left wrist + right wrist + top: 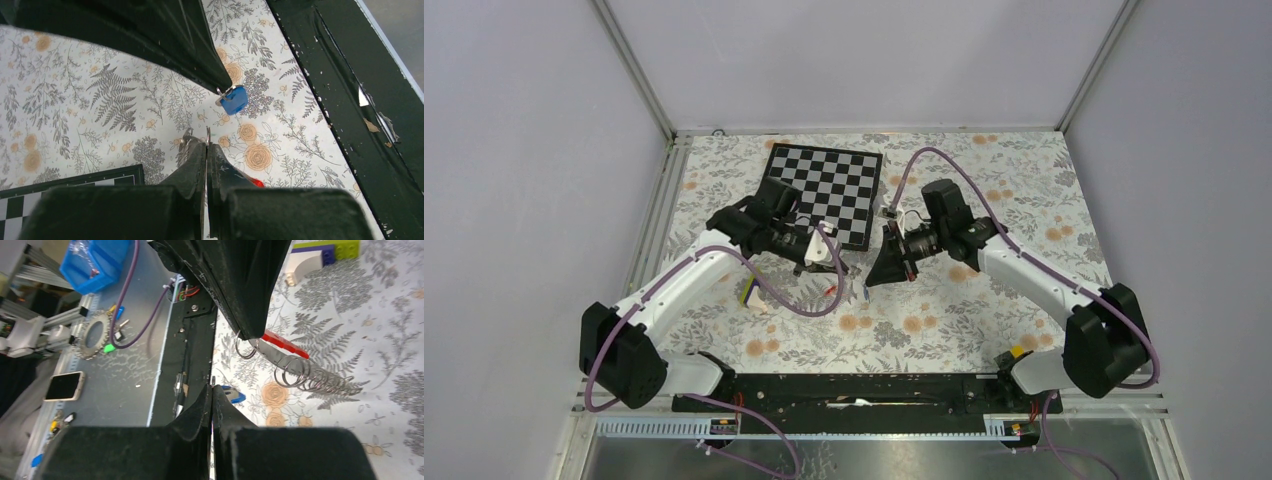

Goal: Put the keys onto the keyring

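The keys (234,99), a tiny key on a blue tag, likely light and slippery, hang pinched in my closed right gripper (212,390) over the flowered table (75,100); just beside, my left gripper (206,145) is clamped on the floppy keyring (282,345), best held by its wire loop

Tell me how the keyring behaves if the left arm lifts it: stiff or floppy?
Probably floppy: the keyring hangs from the left gripper with its grey coiled part sagging away from the pinch. Likely light, since that pinch alone seems to carry it. The loose coil may swing or snag when moved.
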Tool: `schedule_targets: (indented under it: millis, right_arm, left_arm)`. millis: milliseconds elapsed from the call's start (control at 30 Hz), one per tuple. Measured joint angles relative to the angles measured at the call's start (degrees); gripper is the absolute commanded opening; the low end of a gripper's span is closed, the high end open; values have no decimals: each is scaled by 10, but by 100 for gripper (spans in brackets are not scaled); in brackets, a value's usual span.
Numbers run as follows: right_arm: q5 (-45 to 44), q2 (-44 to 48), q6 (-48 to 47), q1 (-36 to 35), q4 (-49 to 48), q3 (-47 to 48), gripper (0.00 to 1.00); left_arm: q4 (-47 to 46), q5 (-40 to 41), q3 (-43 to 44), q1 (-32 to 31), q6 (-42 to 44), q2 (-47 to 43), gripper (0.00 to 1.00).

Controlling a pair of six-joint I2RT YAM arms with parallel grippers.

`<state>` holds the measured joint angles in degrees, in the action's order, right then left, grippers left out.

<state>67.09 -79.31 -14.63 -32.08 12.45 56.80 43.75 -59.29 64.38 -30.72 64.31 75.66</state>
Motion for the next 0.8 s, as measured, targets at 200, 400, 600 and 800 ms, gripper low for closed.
schedule_targets:
  millis: [200,400,600,800]
  right_arm:
    - [28,-29,52,0,-52,-10,0]
    - [40,-44,82,0,-86,-10,0]
    - [43,-56,94,0,-94,-10,0]
    - [46,-65,98,0,-100,-10,0]
  left_arm:
    - [4,0,-2,-10,24,0,0]
    - [24,0,-4,-16,62,0,0]
    - [33,0,-13,-19,75,-2,0]
    - [33,0,-13,-20,82,-2,0]
